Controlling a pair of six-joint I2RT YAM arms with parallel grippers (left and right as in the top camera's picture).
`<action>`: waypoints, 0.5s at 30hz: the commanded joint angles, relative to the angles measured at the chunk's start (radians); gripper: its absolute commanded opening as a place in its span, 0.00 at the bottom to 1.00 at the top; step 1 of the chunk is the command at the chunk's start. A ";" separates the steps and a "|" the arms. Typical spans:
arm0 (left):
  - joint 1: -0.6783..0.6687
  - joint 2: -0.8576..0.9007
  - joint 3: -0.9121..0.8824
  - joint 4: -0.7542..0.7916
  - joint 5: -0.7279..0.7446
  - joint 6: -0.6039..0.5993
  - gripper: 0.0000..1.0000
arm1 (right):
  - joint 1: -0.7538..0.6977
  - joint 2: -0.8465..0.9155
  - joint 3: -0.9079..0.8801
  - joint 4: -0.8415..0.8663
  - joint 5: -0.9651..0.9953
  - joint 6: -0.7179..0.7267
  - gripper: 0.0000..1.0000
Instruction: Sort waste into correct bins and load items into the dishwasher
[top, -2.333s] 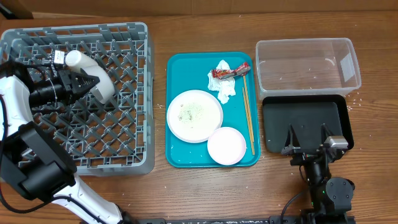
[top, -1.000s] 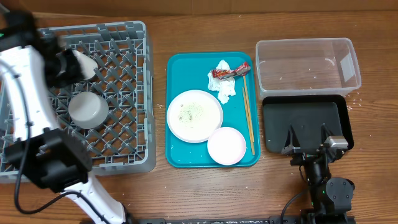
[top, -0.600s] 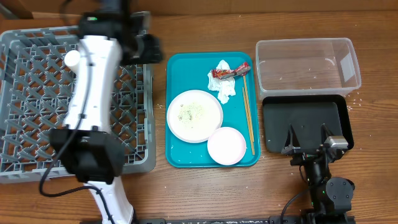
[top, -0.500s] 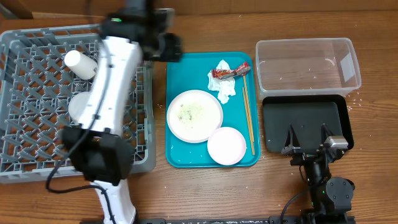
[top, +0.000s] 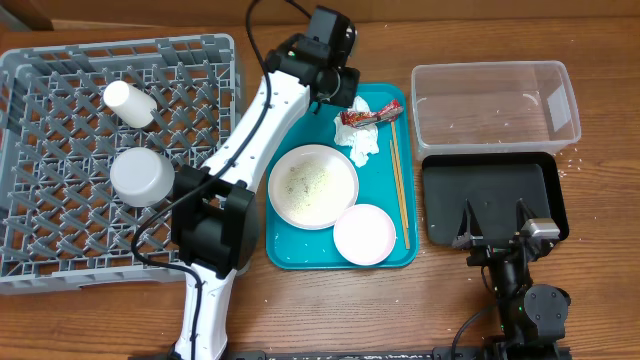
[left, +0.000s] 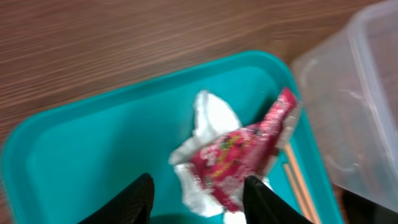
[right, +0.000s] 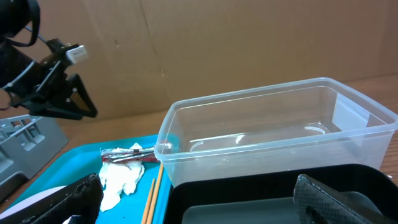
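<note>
Waste lay in the far corner of the teal tray (top: 290, 110), on the side toward the bins. The red wrapper (left: 245, 152) was draped across the crumpled napkin (left: 214, 118) and touched it, and the chopsticks (top: 400, 190) ran just beside them along that edge of the tray. The left gripper (left: 198, 196) hovered over this corner, jaws partly open and holding nothing, with the wrapper's lower end lying ahead between them.

The step in hand looked like picking up the wrapper. To do it well, the jaws should straddle the wrapper across its narrow width. They should close on the foil alone, high enough that the napkin beneath is not pinched too, since the two may belong in different bins. A slight wrist turn to match the wrapper's slant would help, and the chopsticks should be left undisturbed.

Right of the tray sat the clear tub (top: 490, 67) and the black tray (top: 490, 190), over which the right gripper (top: 496, 222) rested empty, fingers apart. Left of the tray, the dish rack (top: 60, 230) held a white dish (top: 141, 176) and a white cup (top: 128, 102). The plate (top: 313, 185) with grains and a small bowl (top: 364, 233) sat on the tray's near half.
</note>
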 joint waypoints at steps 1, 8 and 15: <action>0.073 -0.069 0.034 -0.042 -0.145 -0.042 0.45 | 0.004 -0.012 -0.011 0.003 0.007 -0.004 1.00; 0.286 -0.162 0.039 -0.099 -0.167 -0.179 0.69 | 0.004 -0.012 -0.010 0.006 0.041 -0.008 1.00; 0.463 -0.157 0.039 -0.170 -0.009 -0.203 1.00 | 0.005 -0.012 -0.010 0.059 -0.011 0.050 1.00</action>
